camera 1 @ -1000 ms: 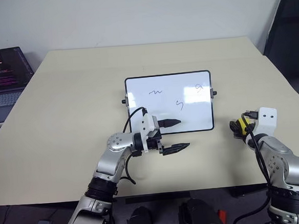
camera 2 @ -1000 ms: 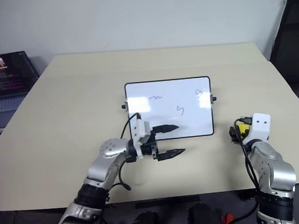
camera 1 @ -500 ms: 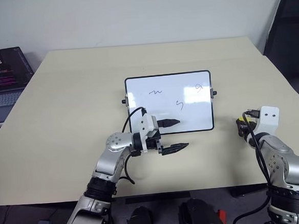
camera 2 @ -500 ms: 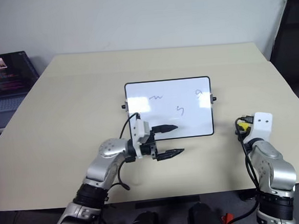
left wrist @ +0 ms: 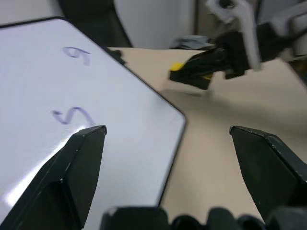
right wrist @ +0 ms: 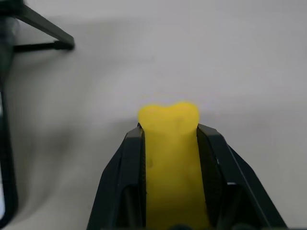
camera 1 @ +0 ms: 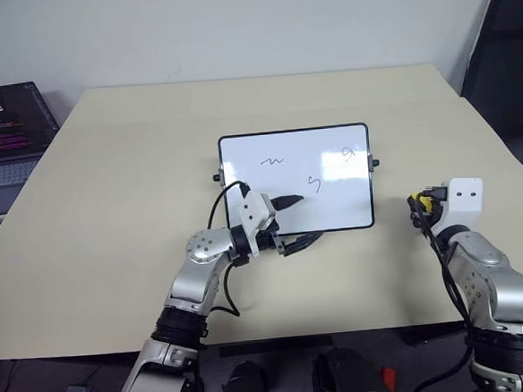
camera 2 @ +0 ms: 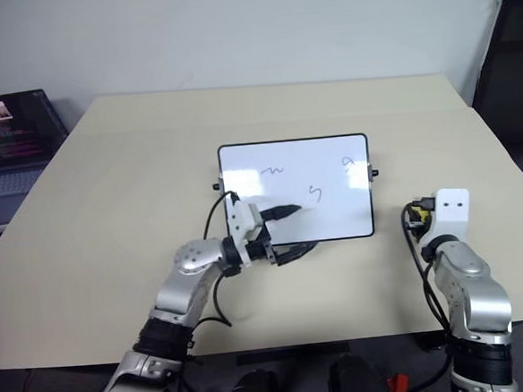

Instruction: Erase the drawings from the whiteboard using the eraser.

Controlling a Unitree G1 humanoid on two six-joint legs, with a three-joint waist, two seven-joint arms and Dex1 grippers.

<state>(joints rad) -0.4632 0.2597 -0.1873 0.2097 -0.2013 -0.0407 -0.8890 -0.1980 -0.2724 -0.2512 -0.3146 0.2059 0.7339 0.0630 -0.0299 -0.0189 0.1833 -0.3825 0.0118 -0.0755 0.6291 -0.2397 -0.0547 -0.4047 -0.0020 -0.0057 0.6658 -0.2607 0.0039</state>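
The whiteboard (camera 1: pixel 297 193) stands tilted mid-table, with three small drawings (camera 1: pixel 272 161) (camera 1: pixel 315 184) (camera 1: pixel 349 153) on it. My left gripper (camera 1: pixel 301 220) is open at the board's near edge, one finger over the white surface and the other by the frame. Its wrist view shows two of the drawings (left wrist: pixel 72 115) on the whiteboard (left wrist: pixel 110 143). To the right of the board my right gripper (camera 1: pixel 418 208) is shut on the yellow eraser (camera 1: pixel 421 205), just above the table. The eraser (right wrist: pixel 169 117) sticks out between the two black fingers (right wrist: pixel 127 158).
An open laptop (camera 1: pixel 6 133) sits off the table's left side. A black chair (camera 1: pixel 503 53) stands past the far right corner. Beige tabletop (camera 1: pixel 134 169) surrounds the board on all sides.
My right gripper has shut on the eraser and lifted slightly. My left gripper has moved forward to the board's near edge and turned a little.
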